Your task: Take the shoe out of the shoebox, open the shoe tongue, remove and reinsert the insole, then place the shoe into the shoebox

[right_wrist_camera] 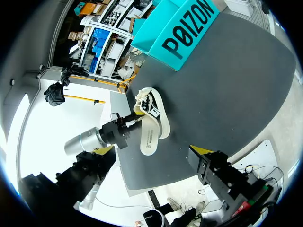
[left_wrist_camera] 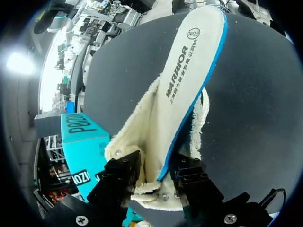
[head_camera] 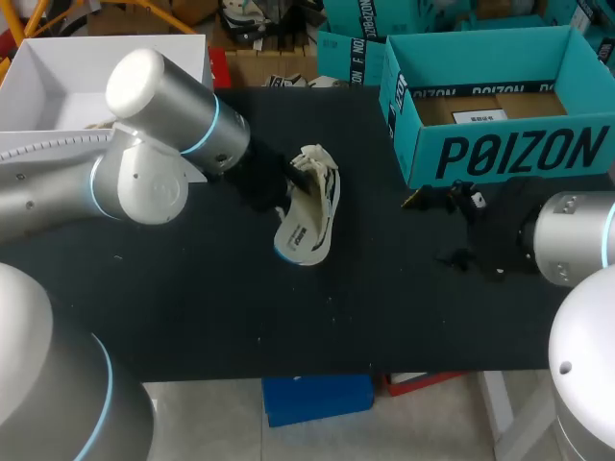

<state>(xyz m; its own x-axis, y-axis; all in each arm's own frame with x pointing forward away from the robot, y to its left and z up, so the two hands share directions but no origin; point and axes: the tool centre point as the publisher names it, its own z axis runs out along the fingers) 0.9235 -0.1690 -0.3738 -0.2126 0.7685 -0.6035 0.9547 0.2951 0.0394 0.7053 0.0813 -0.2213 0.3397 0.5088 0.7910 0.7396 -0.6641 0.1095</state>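
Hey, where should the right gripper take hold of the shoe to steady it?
Probably the laced front of the shoe, coming in from the shoebox side. That flank faces the idle right gripper. The opposite side is taken by the left gripper, which is shut on the insole.

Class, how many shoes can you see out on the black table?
1. The shoe is near the middle of the table, gripped by the left pincer, its insole partly out. The shoebox wall may hide another.
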